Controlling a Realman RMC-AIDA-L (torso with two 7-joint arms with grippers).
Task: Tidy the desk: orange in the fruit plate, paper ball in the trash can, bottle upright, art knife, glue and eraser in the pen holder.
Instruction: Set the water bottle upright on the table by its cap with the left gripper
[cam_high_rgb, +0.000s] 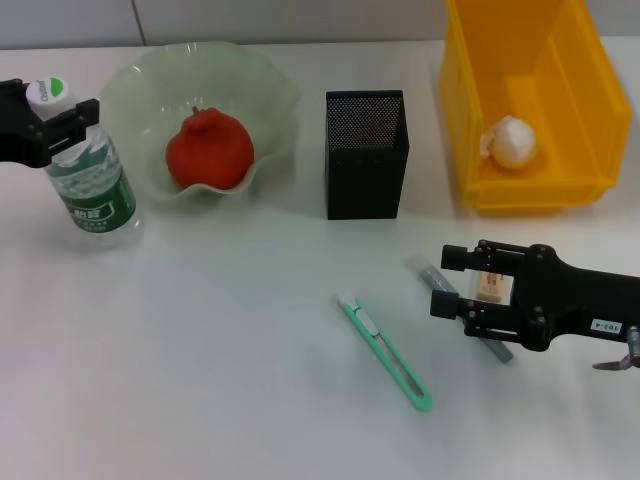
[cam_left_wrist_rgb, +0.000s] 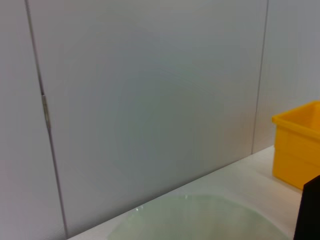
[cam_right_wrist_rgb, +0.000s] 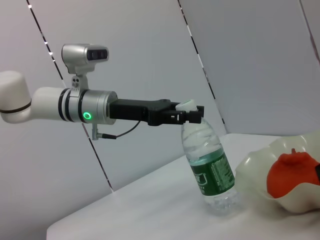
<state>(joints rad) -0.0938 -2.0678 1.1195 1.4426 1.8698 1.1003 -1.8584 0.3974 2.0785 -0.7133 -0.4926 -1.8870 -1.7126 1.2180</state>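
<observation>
Fingers (cam_high_rgb: 80, 122) of our left gripper (cam_high_rgb: 62, 128) clamp the bottle (cam_high_rgb: 92, 186) at its neck; it stands slightly tilted on the tabletop (cam_high_rgb: 200, 360), left of the pen holder (cam_high_rgb: 366, 154). Our right gripper (cam_high_rgb: 466, 285), fingers spread, straddles the eraser (cam_high_rgb: 490, 287) and glue (cam_high_rgb: 432, 273), right and forward of the holder. Art knife (cam_high_rgb: 385, 351) lies before it. Orange (cam_high_rgb: 209, 150) sits in the fruit plate (cam_high_rgb: 265, 90), between bottle and holder. Paper ball (cam_high_rgb: 511, 142) rests in the trash can (cam_high_rgb: 590, 70), right of the holder.

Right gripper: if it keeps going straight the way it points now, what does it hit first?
The right gripper points toward the robot's left, over the white desk. What comes first in line can't be told, as its height above the desk is unclear.
</observation>
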